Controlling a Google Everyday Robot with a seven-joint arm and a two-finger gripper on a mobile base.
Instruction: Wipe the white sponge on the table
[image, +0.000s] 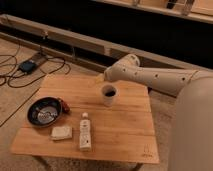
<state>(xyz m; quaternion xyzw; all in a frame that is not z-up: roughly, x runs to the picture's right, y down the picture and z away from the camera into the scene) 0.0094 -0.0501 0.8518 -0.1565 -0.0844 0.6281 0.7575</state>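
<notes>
Camera view: tool (102, 78) at the arm's end, over the far middle of tabletop (125, 125), just behind white cup (108, 94); grip state impossible to tell. White sponge (61, 132) flat at near left, between dark bowl (44, 111) and white bottle (85, 132), well apart from tool.

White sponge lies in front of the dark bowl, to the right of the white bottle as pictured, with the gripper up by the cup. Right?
Not quite. The camera view shows the white sponge left of the white bottle, not right of it. It does lie on the table in front of the dark bowl, and the gripper is up by the cup.
</notes>
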